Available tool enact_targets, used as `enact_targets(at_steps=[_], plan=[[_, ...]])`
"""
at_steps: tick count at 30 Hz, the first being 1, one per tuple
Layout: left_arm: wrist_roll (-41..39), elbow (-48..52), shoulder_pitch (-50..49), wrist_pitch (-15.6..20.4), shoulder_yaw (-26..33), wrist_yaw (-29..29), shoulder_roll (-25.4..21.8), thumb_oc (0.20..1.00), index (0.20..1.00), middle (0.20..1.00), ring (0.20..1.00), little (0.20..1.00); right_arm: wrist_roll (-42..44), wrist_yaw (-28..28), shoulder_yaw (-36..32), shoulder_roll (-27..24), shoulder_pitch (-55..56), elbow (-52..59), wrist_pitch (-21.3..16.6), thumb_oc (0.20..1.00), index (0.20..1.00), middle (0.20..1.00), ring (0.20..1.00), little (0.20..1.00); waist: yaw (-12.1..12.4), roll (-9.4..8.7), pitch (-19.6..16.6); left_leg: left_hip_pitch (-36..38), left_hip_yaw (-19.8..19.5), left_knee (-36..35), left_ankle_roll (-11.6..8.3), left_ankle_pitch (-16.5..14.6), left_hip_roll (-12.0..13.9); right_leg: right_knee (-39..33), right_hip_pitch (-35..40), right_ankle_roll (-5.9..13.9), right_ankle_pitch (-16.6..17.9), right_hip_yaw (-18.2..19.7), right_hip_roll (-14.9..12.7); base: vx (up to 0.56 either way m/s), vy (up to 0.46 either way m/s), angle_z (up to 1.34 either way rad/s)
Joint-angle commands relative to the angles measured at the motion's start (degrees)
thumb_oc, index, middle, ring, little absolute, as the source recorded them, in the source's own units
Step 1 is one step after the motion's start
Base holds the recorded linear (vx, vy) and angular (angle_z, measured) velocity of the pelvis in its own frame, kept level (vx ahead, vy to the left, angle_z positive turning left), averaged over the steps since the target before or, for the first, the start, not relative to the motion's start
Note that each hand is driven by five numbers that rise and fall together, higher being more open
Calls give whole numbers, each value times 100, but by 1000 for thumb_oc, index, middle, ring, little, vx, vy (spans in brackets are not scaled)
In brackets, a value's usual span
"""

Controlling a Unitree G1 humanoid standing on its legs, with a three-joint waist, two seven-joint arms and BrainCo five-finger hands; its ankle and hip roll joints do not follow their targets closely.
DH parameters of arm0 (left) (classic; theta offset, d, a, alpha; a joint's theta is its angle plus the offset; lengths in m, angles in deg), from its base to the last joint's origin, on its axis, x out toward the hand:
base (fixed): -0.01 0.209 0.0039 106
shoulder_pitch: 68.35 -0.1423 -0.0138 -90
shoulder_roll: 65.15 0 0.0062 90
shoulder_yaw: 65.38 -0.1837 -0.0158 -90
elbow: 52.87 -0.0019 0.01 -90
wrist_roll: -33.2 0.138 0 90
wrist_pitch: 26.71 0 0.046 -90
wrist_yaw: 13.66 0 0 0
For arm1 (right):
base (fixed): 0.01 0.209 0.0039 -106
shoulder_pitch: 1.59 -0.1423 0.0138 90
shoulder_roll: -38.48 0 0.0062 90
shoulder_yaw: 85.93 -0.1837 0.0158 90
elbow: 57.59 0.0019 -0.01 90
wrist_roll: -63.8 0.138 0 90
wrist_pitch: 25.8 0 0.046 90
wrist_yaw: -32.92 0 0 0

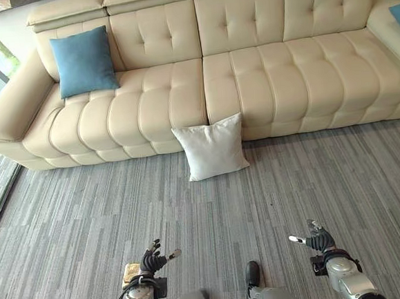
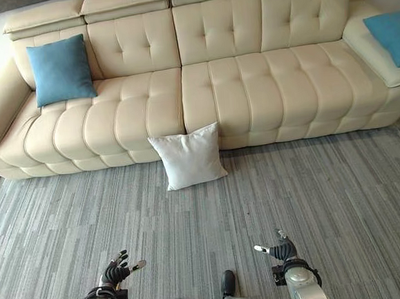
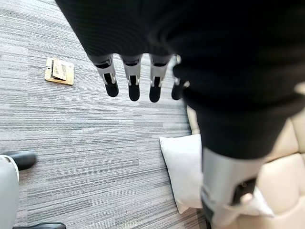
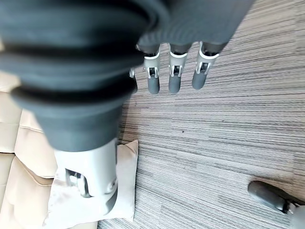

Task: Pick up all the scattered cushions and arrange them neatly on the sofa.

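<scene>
Starting from the fingers: both hands are held low over the carpet point(image 1: 88, 220), fingers straight and spread, nothing held. The white cushion point(image 1: 210, 147) is seen dead ahead, well apart from both, propped against the sofa point(image 1: 250, 83) front, roughly square and slightly tilted. Left hand point(image 1: 152, 260) and right hand point(image 1: 321, 239) are judged about equally near. 1 blue cushion point(image 1: 83, 61) is already seated left; another blue cushion point(image 2: 393, 36) lies at the far right end.
</scene>
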Motion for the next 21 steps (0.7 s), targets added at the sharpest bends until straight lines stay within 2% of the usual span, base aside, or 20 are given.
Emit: enact_targets(at_steps=[1, 2, 8, 9, 11, 13, 14, 16, 17, 18, 20, 21], plan=[[16, 162, 35, 119, 27, 149, -142, 1000, 1000, 1000, 1000, 1000, -54, -112, -31, -218, -4, 312, -234, 1000, 1000, 1000, 1000, 1000, 198, 73, 17, -210, 40, -443, 87, 657, 71, 409, 444, 782, -1201, 9, -241, 248, 46, 2], [23, 155, 23, 109, 20, 158, -132, 1000, 1000, 1000, 1000, 1000, -78, -141, -28, -222, 9, 299, -222, 1000, 1000, 1000, 1000, 1000, 222, 94, 17, -269, 78, -665, 48, 862, 118, 414, 533, 772, -1281, -11, -218, 246, 47, 0], [2, 96, 16, 132, 4, 225, -107, 1000, 1000, 1000, 1000, 1000, -229, -214, 47, -181, 55, 204, -147, 1000, 1000, 1000, 1000, 1000, 377, 92, 18, -632, 294, -1173, -32, 1147, 260, 421, 934, 805, -1535, -18, -219, 256, 105, 8], [6, 96, -6, 152, 24, 229, -121, 1000, 1000, 1000, 1000, 1000, -334, -188, 79, -172, 73, 184, -125, 1000, 1000, 1000, 1000, 1000, 418, 103, -36, -640, 428, -1251, -38, 1213, 307, 405, 1056, 853, -1573, -7, -223, 271, 175, 8], [-5, 60, -61, 157, 57, 216, -134, 1000, 1000, 1000, 1000, 1000, -397, -141, 100, -116, 115, 173, -106, 1000, 1000, 1000, 1000, 1000, 450, 109, -153, -585, 457, -1217, -8, 1318, 325, 392, 1187, 925, -1624, 28, -277, 357, 240, -2], [-42, 16, -67, 163, 76, 216, -129, 1000, 1000, 1000, 1000, 1000, -423, -135, 127, -85, 103, 132, -104, 1000, 1000, 1000, 1000, 1000, 465, 79, -203, -611, 416, -1095, 35, 1274, 276, 451, 1188, 948, -1633, 44, -358, 296, 217, -10], [-91, -40, -70, 151, 84, 217, -146, 1000, 1000, 1000, 1000, 1000, -422, -106, 107, 9, 124, 47, -74, 1000, 1000, 1000, 1000, 1000, 471, -21, -254, -586, 397, -865, 130, 1104, 145, 718, 1189, 1015, -1624, 93, -538, 280, 232, -3], [-45, -125, -43, 124, 75, 185, -203, 1000, 1000, 1000, 1000, 1000, -416, -74, 116, 85, 117, -89, -57, 1000, 1000, 1000, 1000, 1000, 495, -111, -313, -455, 406, -771, 289, 863, -2, 1242, 1022, 1121, -1520, 197, -682, 267, 225, 6], [-45, -126, -40, 124, 75, 185, -202, 1000, 1000, 1000, 1000, 1000, -416, -74, 115, 84, 114, -90, -58, 1000, 1000, 1000, 1000, 1000, 500, -101, -325, -474, 407, -770, 288, 870, 10, 1237, 1003, 1119, -1506, 202, -670, 219, 229, 9], [-36, -123, -47, 98, 89, 161, -276, 1000, 1000, 1000, 1000, 1000, -445, -38, 155, 154, 139, -93, -35, 1000, 1000, 1000, 1000, 1000, 463, -143, -286, -262, 401, -792, 467, 680, -126, 2155, 616, 1217, -1179, 316, -796, 194, 233, 1], [-25, -86, -31, 94, 98, 175, -355, 1000, 1000, 1000, 1000, 1000, -489, -56, 201, 189, 109, -108, -15, 1000, 1000, 1000, 1000, 1000, 423, -125, -213, -58, 424, -851, 614, 545, -203, 2949, 207, 1320, -757, 403, -859, 171, 202, 4], [-25, -86, -29, 94, 98, 175, -353, 1000, 1000, 1000, 1000, 1000, -490, -56, 200, 187, 107, -108, -15, 1000, 1000, 1000, 1000, 1000, 430, -113, -226, -77, 428, -851, 611, 552, -187, 2937, 188, 1315, -739, 408, -842, 190, 147, 5]])
